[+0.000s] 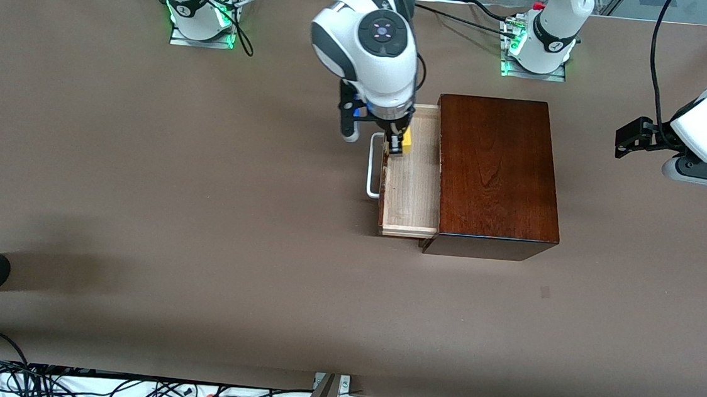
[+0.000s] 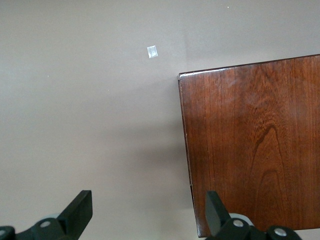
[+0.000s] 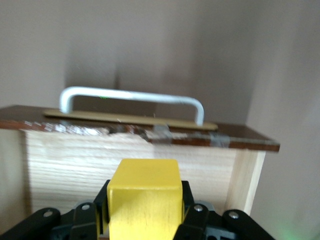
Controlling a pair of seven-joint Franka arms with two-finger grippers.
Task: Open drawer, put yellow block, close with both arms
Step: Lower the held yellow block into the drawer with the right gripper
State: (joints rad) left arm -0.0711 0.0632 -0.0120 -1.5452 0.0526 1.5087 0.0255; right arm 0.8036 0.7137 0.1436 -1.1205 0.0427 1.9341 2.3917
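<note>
Front camera: high, across the table, facing my two bases, whole tabletop in frame. My left wrist camera looks straight down from well up, onto the wooden box [image 2: 255, 145] top and bare table [image 2: 90, 100]. My right wrist camera sits close inside the drawer [image 3: 135, 150], facing its handle [image 3: 132, 97]. Front view shares both.

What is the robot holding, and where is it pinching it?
The right tool holds the yellow block by its two side faces, over the open drawer. The left tool is open and holds nothing, waiting above the table beside the wooden box.
</note>
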